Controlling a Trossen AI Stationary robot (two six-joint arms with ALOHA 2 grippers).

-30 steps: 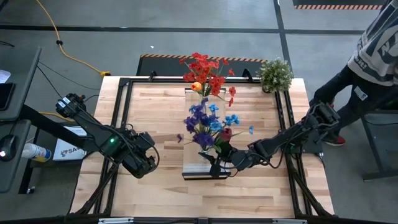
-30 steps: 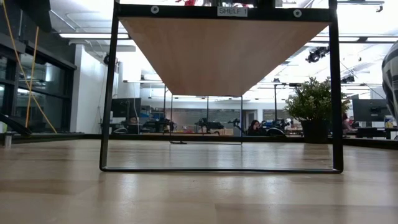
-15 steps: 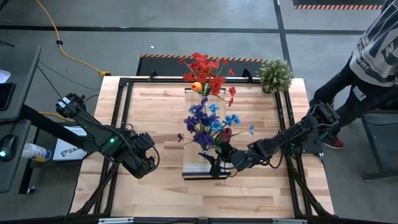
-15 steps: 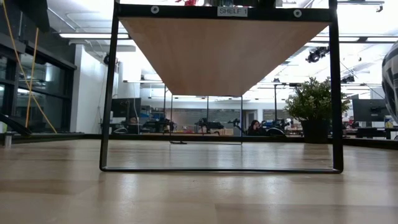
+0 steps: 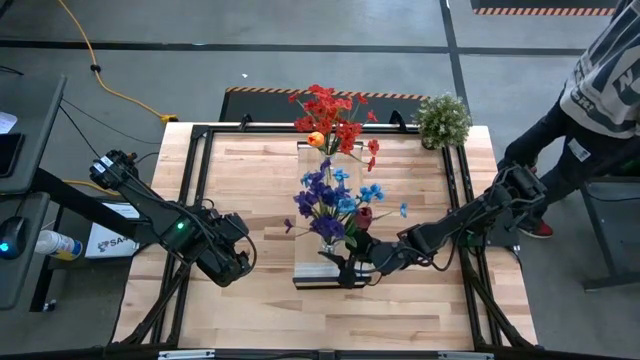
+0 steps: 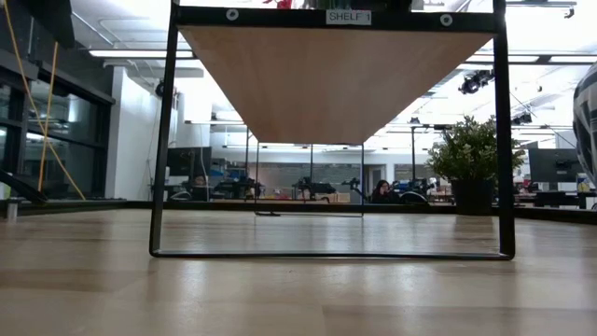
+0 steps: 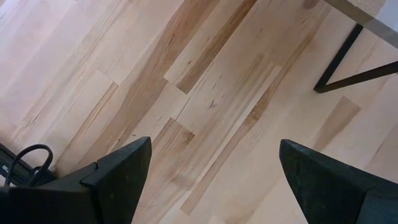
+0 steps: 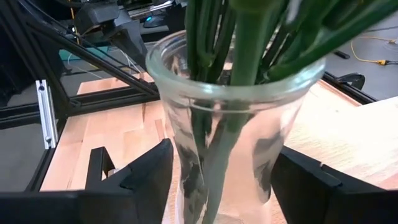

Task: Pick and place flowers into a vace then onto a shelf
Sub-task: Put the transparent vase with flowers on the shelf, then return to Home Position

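Right pincer [image 5: 350,266] at the near end of the shelf [image 5: 322,278], a finger [image 8: 146,171] on either side of the vase [image 8: 233,134]; flower stems [image 8: 239,43] inside the vase; potted plant [image 5: 442,120] far beyond.

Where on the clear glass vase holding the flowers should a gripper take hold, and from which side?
Grip the clear glass vase around its body below the flared rim, coming in level from the side as the right gripper does. The green flower stems fill the mouth, which probably rules out coming from above.
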